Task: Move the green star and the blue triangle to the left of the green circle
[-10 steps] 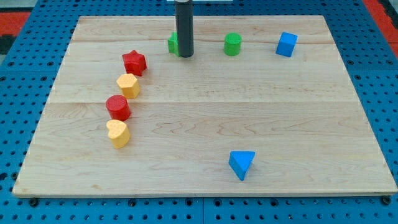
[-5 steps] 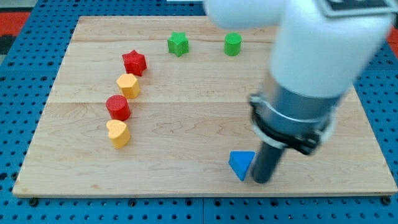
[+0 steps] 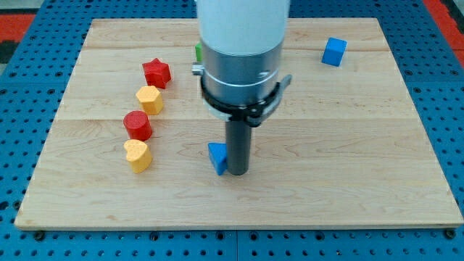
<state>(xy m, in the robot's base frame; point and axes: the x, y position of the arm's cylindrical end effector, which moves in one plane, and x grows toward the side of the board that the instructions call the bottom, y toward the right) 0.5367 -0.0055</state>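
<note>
My tip rests on the board just right of the blue triangle, touching or nearly touching it, a little below the board's centre. The arm's white and grey body covers the upper middle of the view. It hides the green circle fully and most of the green star, of which only a sliver shows at the arm's left edge near the top.
A red star, an orange block, a red cylinder and a yellow heart-like block form a column at the left. A blue cube sits at the top right.
My tip went from beside the green star down to the blue triangle's right side, then pushed the triangle left and slightly up. The arm now covers the green circle and star.
</note>
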